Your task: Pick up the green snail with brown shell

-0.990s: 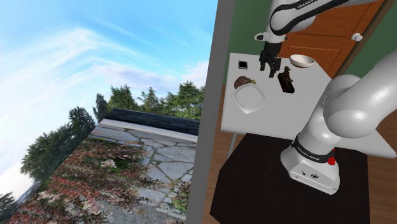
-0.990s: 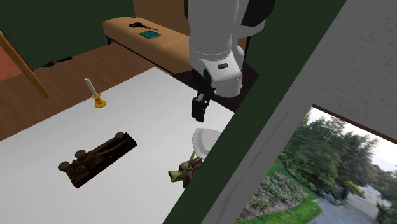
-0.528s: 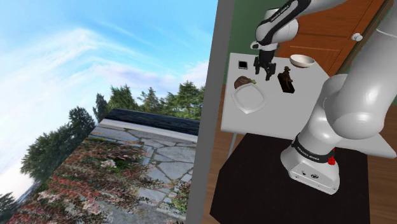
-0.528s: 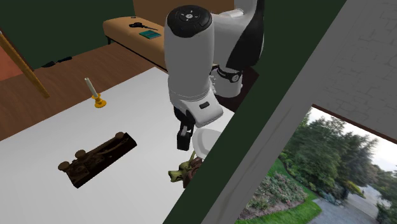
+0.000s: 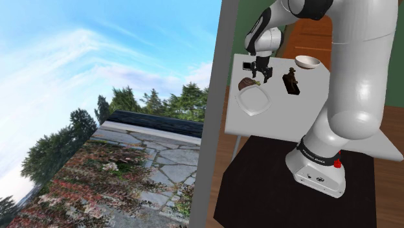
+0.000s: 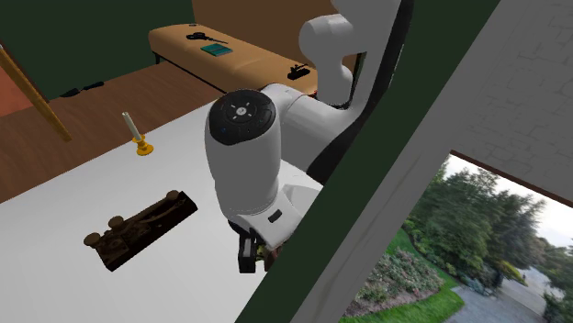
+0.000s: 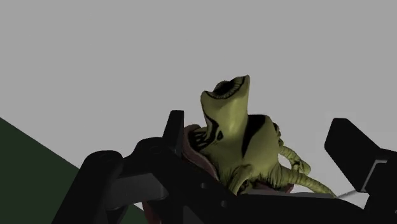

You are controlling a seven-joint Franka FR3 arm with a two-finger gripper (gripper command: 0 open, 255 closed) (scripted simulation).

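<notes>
The gripper (image 7: pixel 257 130) has its jaws released and standing apart, and the snail (image 7: pixel 232 137) sits between them with its green head raised. One finger is close by its brown shell and the other is clearly apart, so nothing is grasped. Just beside the jaws on the table (image 5: pixel 278 116) lies a white dish (image 5: pixel 254 102). A dark wooden piece (image 5: pixel 292 84) is near, and a bowl (image 5: pixel 307 62) and a candle (image 6: pixel 137 134) stand farther off.

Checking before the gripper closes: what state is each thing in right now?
Green snail with brown shell: upright, not held.
Black two-finger gripper: open, straddling the snail.
White candle in yellow holder: upright, unlit.
Small white bowl: upright, empty.
Dark brown knobbed block: lying flat.
</notes>
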